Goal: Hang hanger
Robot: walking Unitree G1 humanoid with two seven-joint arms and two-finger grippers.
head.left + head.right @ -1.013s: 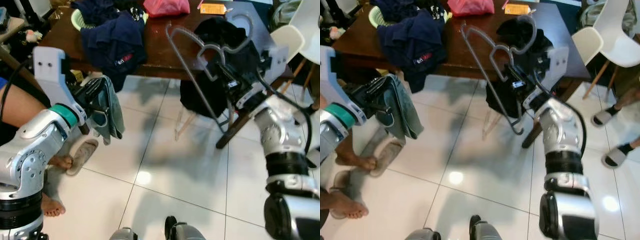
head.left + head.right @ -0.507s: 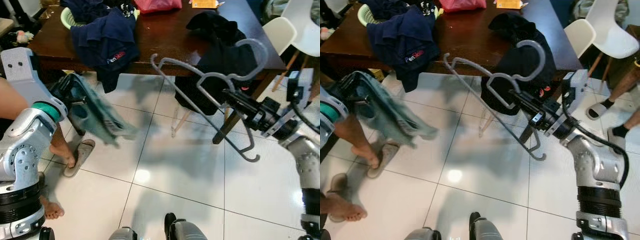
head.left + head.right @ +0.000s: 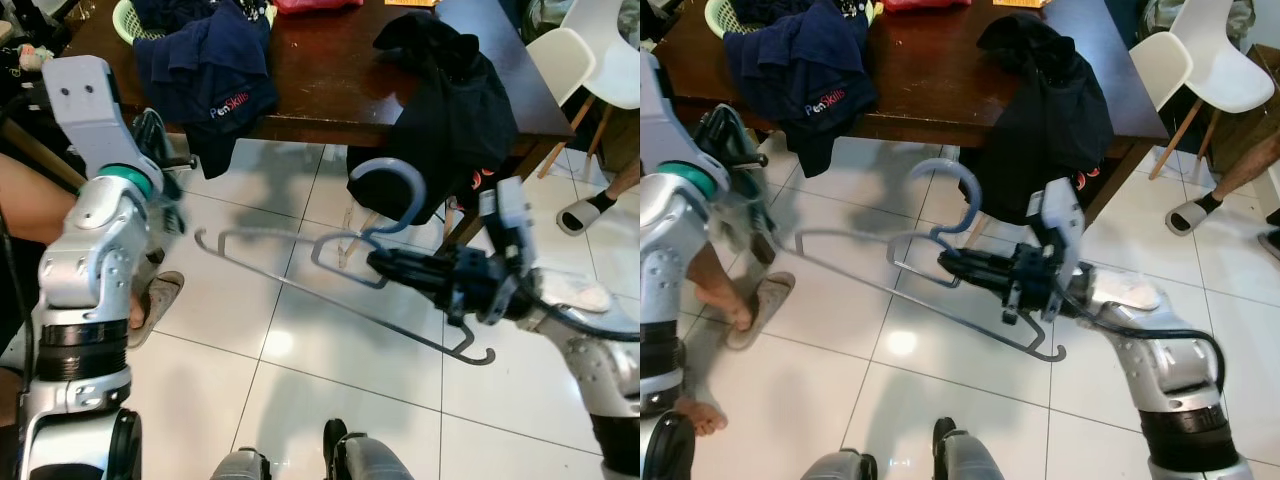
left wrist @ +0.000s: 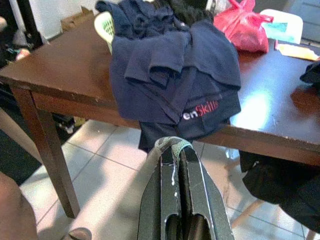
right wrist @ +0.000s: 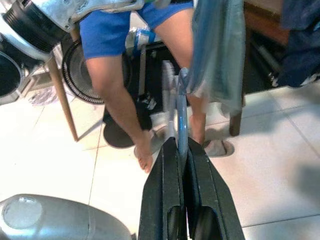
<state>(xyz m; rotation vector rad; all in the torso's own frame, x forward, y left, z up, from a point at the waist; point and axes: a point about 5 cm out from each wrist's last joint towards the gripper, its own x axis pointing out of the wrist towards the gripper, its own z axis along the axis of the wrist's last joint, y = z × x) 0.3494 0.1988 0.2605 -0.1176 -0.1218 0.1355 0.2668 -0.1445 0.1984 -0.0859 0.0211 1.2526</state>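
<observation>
Hanger (image 3: 330, 290), grey, hangs over the floor (image 3: 330, 400) before the table (image 3: 330, 80), long bar running left to right, hook (image 3: 390, 195) upward; right gripper (image 3: 385, 265) pinches its neck; left gripper (image 4: 176, 150), raised at left, clamps grey-green cloth (image 5: 217, 55).

One grey hanger (image 3: 930, 262). Two claws: the right claw (image 3: 955, 263) and the left claw (image 3: 150, 130). One dark wooden table (image 3: 330, 85). On it lie one navy shirt (image 3: 205, 60), one black garment (image 3: 450, 90), one pale green basket (image 3: 128, 18) and one red bag (image 4: 242, 30). Two white chairs (image 3: 1210, 70). One greyish cloth (image 5: 217, 55).
</observation>
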